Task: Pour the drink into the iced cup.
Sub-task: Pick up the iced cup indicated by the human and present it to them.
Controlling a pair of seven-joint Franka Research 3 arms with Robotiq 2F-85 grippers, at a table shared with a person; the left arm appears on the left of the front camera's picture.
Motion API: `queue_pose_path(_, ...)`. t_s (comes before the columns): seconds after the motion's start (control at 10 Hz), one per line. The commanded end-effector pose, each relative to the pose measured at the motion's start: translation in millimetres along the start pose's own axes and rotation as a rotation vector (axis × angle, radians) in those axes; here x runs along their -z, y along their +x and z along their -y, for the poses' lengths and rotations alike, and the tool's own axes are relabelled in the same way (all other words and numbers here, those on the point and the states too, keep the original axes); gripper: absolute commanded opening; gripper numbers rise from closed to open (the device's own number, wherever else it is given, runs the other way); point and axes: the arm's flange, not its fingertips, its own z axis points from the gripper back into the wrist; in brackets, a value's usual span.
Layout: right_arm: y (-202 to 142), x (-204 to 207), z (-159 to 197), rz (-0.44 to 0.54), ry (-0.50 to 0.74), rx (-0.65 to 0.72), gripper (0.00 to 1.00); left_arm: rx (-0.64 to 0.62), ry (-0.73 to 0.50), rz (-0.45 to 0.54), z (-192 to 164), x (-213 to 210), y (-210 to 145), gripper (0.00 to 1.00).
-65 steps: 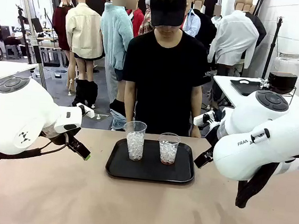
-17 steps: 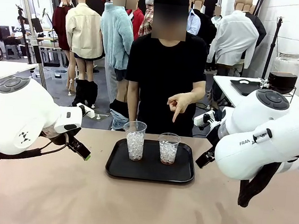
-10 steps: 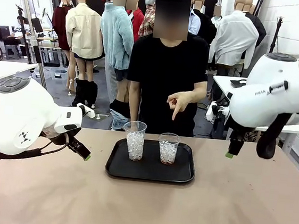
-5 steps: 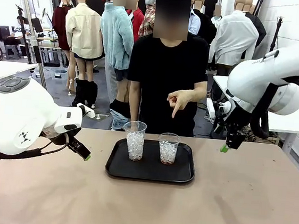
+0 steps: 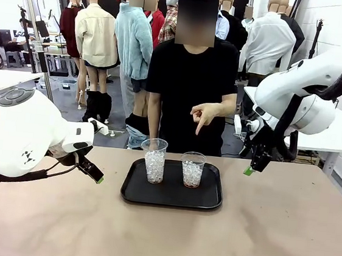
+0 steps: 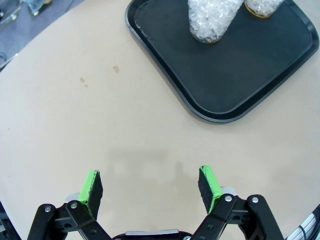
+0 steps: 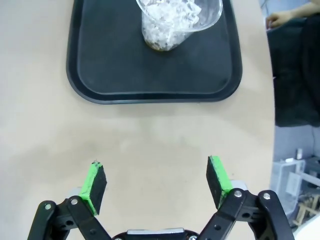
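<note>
The tall cup and the short cup, both full of ice, stood straight up on a black tray in the middle of the tabletop. A little reddish-brown drink sat in the bottom of the short cup, under a person's pointing hand. The left tool and the right tool were both wide apart, empty, touching nothing.

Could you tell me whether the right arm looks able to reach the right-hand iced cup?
Probably yes: the right gripper hangs open beside the tray, with bare table between it and the right-hand iced cup; the person's pointing hand is above that cup, not in between.
</note>
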Motion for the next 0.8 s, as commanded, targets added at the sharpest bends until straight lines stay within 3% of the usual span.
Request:
queue_pose_path(0.0,2.5,-9.6,-9.0,-0.013,0.002,-0.029,1.0,-0.003,0.001,0.001,-1.1,-0.4,-0.3,1.0)
queue_pose_path(0.2,3.6,-5.0,-1.0,-0.003,-0.005,-0.013,1.0,-0.003,0.001,0.001,-1.1,-0.4,-0.3,1.0)
queue_pose_path(0.5,-36.9,42.2,24.1,0.313,0.08,-0.024,1.0,-0.003,0.001,0.001,-1.1,-0.4,-0.3,1.0)
queue_pose_path(0.7,-44.5,71.7,34.6,0.448,0.102,-0.043,1.0,-0.003,0.001,0.001,-1.1,-0.4,-0.3,1.0)
